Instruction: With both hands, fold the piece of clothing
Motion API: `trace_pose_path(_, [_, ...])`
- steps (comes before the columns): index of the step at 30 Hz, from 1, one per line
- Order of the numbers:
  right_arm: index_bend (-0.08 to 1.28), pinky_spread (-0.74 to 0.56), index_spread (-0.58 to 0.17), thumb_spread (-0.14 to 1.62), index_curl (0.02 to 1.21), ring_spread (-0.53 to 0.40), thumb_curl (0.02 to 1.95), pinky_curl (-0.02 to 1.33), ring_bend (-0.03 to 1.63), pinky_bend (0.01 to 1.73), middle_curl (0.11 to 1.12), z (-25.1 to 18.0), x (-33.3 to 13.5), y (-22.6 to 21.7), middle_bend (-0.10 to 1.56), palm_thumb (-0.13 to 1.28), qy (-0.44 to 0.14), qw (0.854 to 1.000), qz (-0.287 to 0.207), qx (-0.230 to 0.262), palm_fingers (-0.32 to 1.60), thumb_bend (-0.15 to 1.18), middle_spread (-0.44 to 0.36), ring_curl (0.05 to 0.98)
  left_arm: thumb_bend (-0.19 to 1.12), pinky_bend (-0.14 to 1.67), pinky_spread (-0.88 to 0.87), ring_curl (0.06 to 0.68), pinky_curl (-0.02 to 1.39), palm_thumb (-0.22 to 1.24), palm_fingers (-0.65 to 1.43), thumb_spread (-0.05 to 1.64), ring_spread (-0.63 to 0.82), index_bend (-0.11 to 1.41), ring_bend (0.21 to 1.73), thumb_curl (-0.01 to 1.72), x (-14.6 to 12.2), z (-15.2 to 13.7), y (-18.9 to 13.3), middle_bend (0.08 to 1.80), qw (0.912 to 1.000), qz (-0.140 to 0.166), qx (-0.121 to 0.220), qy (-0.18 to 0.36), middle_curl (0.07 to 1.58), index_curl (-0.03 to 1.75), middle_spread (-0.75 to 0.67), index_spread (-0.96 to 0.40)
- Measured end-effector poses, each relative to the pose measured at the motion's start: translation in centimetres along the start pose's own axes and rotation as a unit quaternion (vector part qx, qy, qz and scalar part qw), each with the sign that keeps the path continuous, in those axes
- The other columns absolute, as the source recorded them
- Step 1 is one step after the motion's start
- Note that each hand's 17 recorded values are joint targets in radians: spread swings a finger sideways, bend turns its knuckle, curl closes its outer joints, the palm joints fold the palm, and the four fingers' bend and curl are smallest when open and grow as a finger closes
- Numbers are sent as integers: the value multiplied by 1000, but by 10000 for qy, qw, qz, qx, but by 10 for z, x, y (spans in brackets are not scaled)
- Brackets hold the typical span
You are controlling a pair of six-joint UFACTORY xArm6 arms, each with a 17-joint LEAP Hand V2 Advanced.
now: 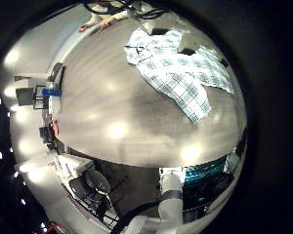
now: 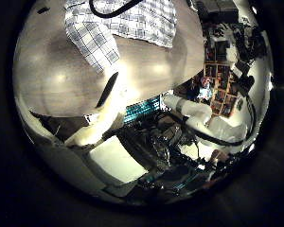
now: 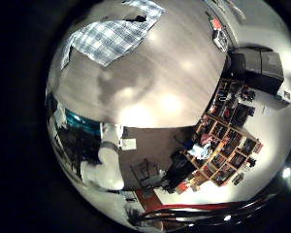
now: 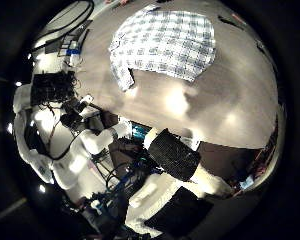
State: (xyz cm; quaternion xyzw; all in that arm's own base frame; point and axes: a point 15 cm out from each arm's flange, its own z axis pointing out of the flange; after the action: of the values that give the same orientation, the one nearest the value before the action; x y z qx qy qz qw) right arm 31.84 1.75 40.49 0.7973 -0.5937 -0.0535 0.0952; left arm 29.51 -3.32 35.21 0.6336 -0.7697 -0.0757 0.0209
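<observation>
A checked shirt (image 1: 181, 68) lies spread flat on the wooden table (image 1: 107, 107), sleeves out, and no hand touches it. It also shows in the left thumb side palm view (image 2: 118, 28), in the right little finger side palm view (image 3: 112, 39) and in the right thumb side palm view (image 4: 165, 45). My left hand (image 2: 106, 102) hangs well above the table, away from the shirt, with a finger straight and nothing in it. My right hand (image 4: 140, 140) is also high above the table near its edge, fingers relaxed and holding nothing.
The bare table top (image 3: 155, 87) stretches wide between the shirt and the near edge. Shelves with goods (image 3: 223, 136) stand in the room beyond the table. Small items and cables (image 1: 107, 15) lie at the far table edge.
</observation>
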Motion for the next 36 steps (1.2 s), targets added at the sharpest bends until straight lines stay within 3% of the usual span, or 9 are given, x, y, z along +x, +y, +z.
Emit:
trace_pose_path(13, [167, 266, -403, 1330, 302, -61, 293, 89, 749, 712, 379, 14, 1, -7, 375, 425, -52, 9998, -22, -188, 320, -12, -78, 183, -19, 275, 213, 161, 352, 385, 341, 1175, 169, 192, 650, 339, -6, 22, -16, 189, 9995, 219, -195, -111, 401, 521, 75, -115])
trace_pose_path(18, [161, 256, -403, 1336, 298, -75, 292, 90, 749, 725, 381, 24, 4, -18, 378, 431, -125, 9994, 10, -322, 319, -11, -79, 185, -22, 292, 230, 166, 362, 374, 281, 1174, 196, 182, 651, 334, -13, 52, -30, 171, 9991, 277, -315, -100, 387, 509, 100, -97])
trace_pose_path(25, [161, 248, -386, 1330, 291, -75, 289, 93, 751, 741, 382, 52, 5, -37, 380, 424, -189, 9974, 22, -700, 285, -13, -79, 190, -44, 363, 297, 177, 384, 249, 114, 1094, 307, 158, 655, 307, -11, 105, -53, 154, 9985, 466, -281, -61, 340, 460, 196, -38])
trace_pose_path(30, [167, 243, -385, 1329, 293, -72, 290, 91, 745, 735, 383, 63, 4, -43, 383, 423, -215, 9960, 6, -873, 277, -13, -79, 190, -39, 415, 359, 182, 390, 195, 26, 1008, 397, 144, 665, 304, -4, 140, -81, 169, 9981, 588, -176, -59, 316, 413, 271, 1])
trace_pose_path(36, [164, 239, -381, 1328, 294, -67, 290, 91, 739, 724, 382, 64, 5, -42, 382, 423, -221, 9959, 11, -882, 273, -12, -79, 194, -35, 449, 413, 187, 386, 163, -22, 920, 459, 142, 670, 310, 11, 168, -91, 182, 9967, 699, -411, -62, 307, 360, 348, 34])
